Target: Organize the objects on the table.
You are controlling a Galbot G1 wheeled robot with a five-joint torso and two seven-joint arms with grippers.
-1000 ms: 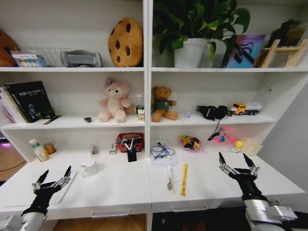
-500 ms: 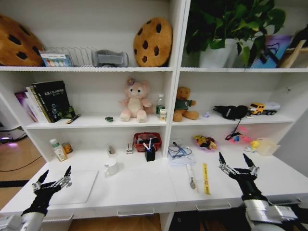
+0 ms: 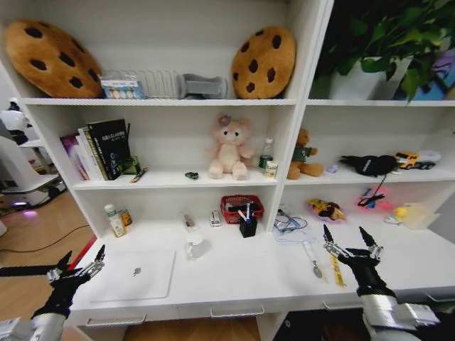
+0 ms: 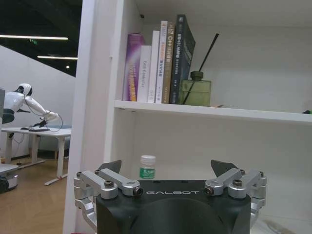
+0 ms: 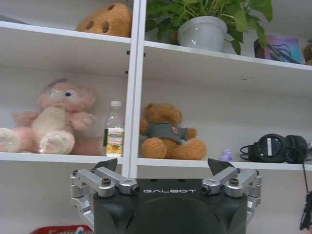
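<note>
Facing the white bench, both arms raised.
Left end effector and right end effector released; silver laptop lies flat.

the potted plant is cut off by the picture's edge.

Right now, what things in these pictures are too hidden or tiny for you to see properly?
- Tiny dark green item on the middle shelf, head view: too small to identify.
- Small green-labelled white bottle, left wrist view: its base is hidden behind the left pincer.
- Red mesh basket, right wrist view: cut off by the bottom edge and the right pincer.
- Silver laptop, head view: closed, so its screen is hidden.
</note>
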